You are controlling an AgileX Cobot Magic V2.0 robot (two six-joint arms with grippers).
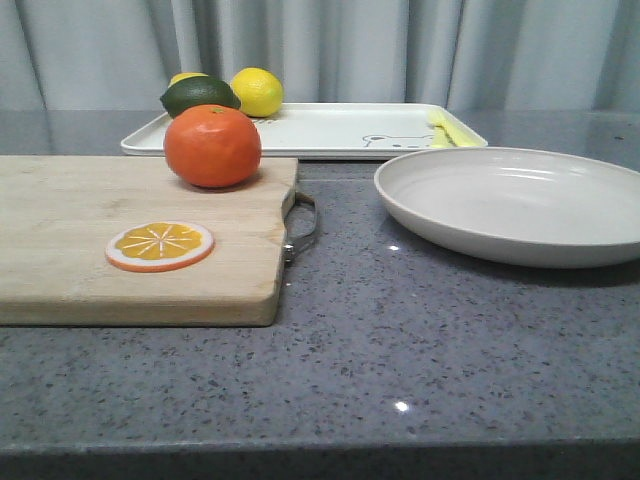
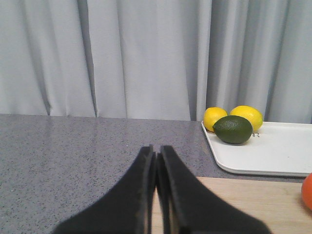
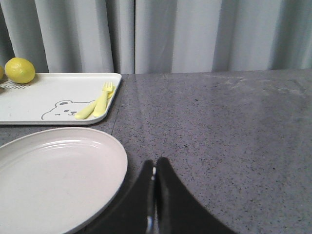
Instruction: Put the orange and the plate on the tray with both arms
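Grey speckled counter (image 1: 420,340) fills the front view, pale curtain (image 1: 330,50) behind it; wooden board (image 1: 120,240) lies at the left on the counter, metal handle (image 1: 303,228) at its right edge; white tray (image 1: 330,130) sits at the back, just behind the board, bear drawing (image 1: 385,141) near its right end, low rim all round; plate (image 1: 520,205) sits right of the board, on the counter, in front of the tray's right end, apart from the board and nothing in it; orange (image 1: 212,146) stands on the board's far edge near its right corner, close in front of the tray, not on it; two lemons (image 1: 257,91) and a dark green avocado (image 1: 200,96) sit at the tray's left end, avocado in front touching both lemons in the left wrist view; orange slice (image 1: 160,246) lies flat on the board, nearer the camera than the orange, apart from it; yellow fork (image 3: 102,100) and a second yellow utensil lie side by side on the tray's right end beside the bear; left gripper (image 2: 156,161) over the board's far left corner, fingers pressed together, nothing between them; right gripper (image 3: 155,170) over bare counter just right of the plate, fingers pressed together too, holding nothing; neither arm shows in the front view.
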